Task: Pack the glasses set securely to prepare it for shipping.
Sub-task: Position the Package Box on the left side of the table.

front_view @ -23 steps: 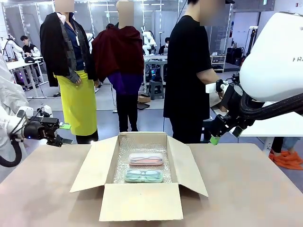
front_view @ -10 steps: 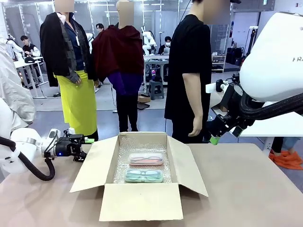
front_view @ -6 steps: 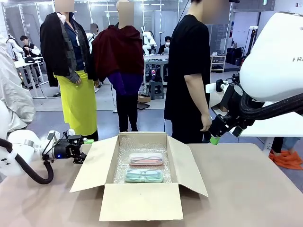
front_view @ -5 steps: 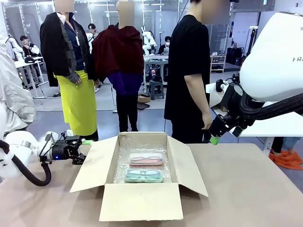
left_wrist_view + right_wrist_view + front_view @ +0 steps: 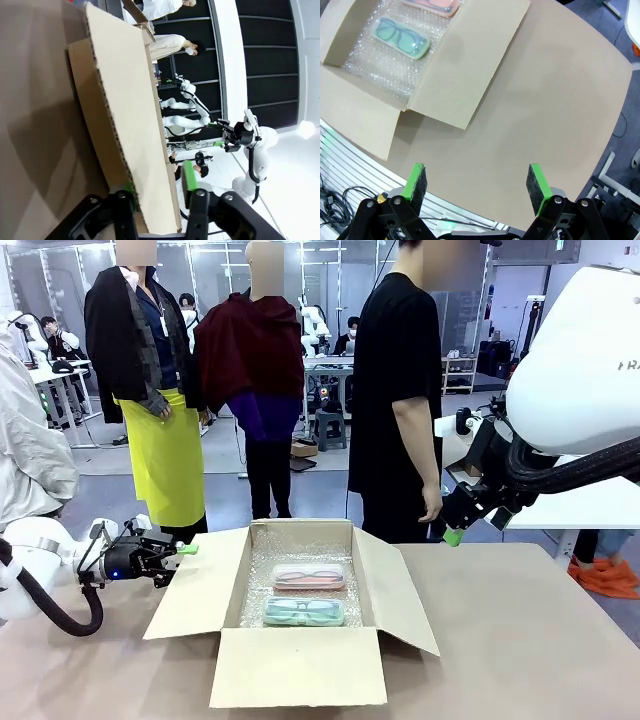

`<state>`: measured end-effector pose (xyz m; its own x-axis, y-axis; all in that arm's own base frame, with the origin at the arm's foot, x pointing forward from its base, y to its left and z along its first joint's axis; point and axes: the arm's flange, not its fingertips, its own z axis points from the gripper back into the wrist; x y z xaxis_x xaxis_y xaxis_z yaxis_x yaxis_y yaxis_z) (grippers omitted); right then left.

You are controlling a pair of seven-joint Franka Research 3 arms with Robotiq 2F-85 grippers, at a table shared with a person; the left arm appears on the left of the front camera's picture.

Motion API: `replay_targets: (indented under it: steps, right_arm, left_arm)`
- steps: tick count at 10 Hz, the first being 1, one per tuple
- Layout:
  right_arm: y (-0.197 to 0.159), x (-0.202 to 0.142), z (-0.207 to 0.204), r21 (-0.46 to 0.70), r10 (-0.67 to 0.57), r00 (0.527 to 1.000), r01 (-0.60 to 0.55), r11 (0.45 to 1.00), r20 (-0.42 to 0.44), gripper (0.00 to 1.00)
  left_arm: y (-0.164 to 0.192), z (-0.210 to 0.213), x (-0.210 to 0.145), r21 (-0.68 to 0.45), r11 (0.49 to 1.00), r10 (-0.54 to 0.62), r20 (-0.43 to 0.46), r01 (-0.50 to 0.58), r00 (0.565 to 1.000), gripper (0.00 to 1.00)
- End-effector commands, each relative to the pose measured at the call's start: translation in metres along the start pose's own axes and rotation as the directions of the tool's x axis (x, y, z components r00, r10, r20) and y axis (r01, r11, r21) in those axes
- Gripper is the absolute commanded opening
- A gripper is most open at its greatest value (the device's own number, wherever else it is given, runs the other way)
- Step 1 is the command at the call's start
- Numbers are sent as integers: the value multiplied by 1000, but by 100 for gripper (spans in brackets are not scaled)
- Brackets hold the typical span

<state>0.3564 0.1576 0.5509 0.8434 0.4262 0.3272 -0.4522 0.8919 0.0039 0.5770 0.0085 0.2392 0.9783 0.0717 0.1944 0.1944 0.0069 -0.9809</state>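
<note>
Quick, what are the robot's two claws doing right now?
The left gripper: closed on the cardboard box flap.
The right gripper: open, holding nothing.

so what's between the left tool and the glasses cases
The box's left flap, which the left tool grips, then bubble wrap before the pink case and mint case, seen in the front view.
</note>
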Motion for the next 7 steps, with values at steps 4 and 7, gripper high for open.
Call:
replay_targets:
  steps: [4, 7]
  right_arm:
    - [-1, 1, 0, -3, 17, 1000, -17, 1000, 10, 100]
    - [-1, 1, 0, -3, 17, 1000, -17, 1000, 10, 100]
  left_arm:
    - [-5, 6, -8, -24, 1000, -12, 19, 12, 1000, 0]
    - [-7, 10, -9, -7, 999, -46, 5, 46, 999, 0]
